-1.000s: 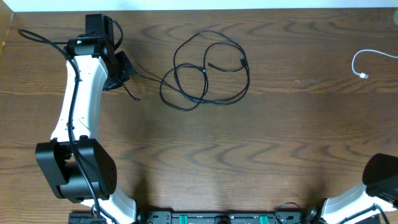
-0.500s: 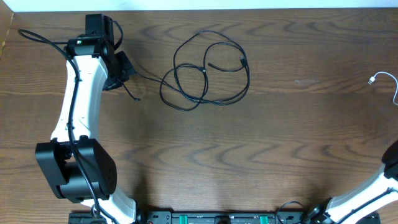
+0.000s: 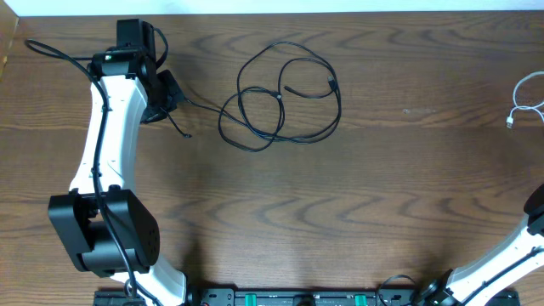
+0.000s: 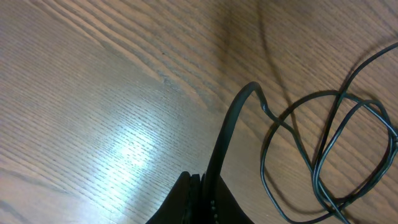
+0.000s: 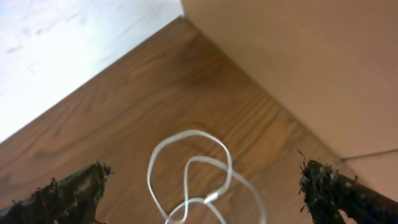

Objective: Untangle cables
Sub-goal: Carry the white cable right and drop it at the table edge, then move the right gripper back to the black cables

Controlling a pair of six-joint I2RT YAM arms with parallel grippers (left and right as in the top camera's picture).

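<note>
Your black cable (image 3: 285, 93) and white cable (image 3: 527, 100) lie well apart on the wooden table (image 3: 382, 195).
The black cable loops loosely at top centre, one end pinched in your tightly closed left gripper (image 4: 202, 198). The white cable curls at the right edge below your right gripper (image 5: 202, 186), whose fingers are spread wide and hold nothing.

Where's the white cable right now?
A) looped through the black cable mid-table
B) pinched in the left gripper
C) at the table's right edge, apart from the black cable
C: the white cable lies at the right edge of the table, far from the black cable coiled mid-table.
</note>
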